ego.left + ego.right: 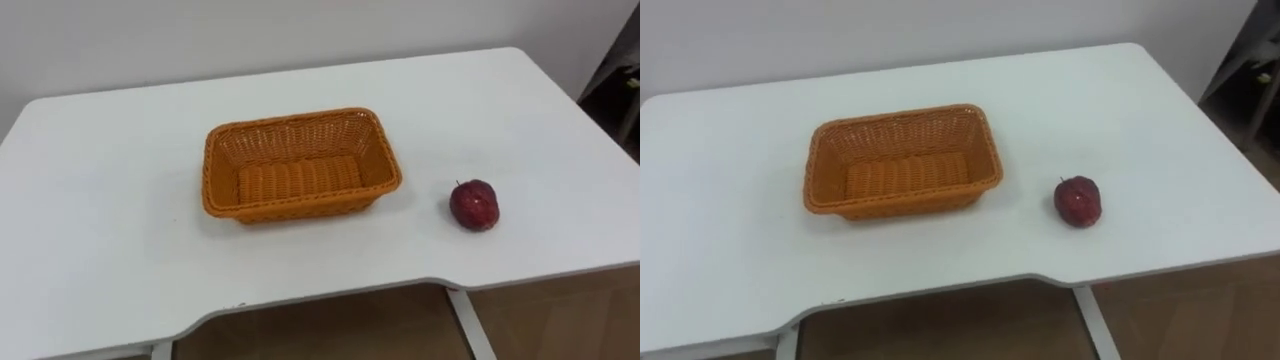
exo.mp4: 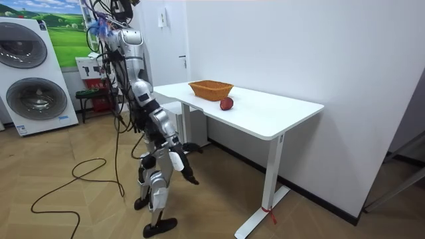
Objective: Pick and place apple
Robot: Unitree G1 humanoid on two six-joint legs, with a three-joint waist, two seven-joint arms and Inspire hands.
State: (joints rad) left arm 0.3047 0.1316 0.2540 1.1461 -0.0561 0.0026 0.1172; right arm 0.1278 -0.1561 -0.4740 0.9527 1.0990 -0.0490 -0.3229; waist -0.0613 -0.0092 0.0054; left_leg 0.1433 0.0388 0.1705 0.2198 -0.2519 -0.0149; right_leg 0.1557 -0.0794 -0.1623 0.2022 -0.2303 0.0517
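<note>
A dark red apple (image 1: 474, 204) (image 1: 1078, 200) lies on the white table (image 1: 110, 200), to the right of an orange wicker basket (image 1: 215, 170) (image 1: 816, 165) and apart from it. The basket is empty and sits near the table's middle. In the room view I stand at the table's long edge, facing it, with the basket (image 2: 210, 88) and apple (image 2: 226, 103) ahead. My right hand (image 2: 188, 174) hangs low, below the tabletop, on the side nearer the camera, fingers relaxed. A little higher, my left hand (image 2: 194, 147) is held out, fingers straight. Both hands are empty.
The table's front edge (image 1: 330, 292) curves inward just before me, with wooden floor below. White table legs (image 1: 470, 325) show under the edge. A wall runs behind the table. In the room view, washing machines (image 2: 30, 66) stand far behind me.
</note>
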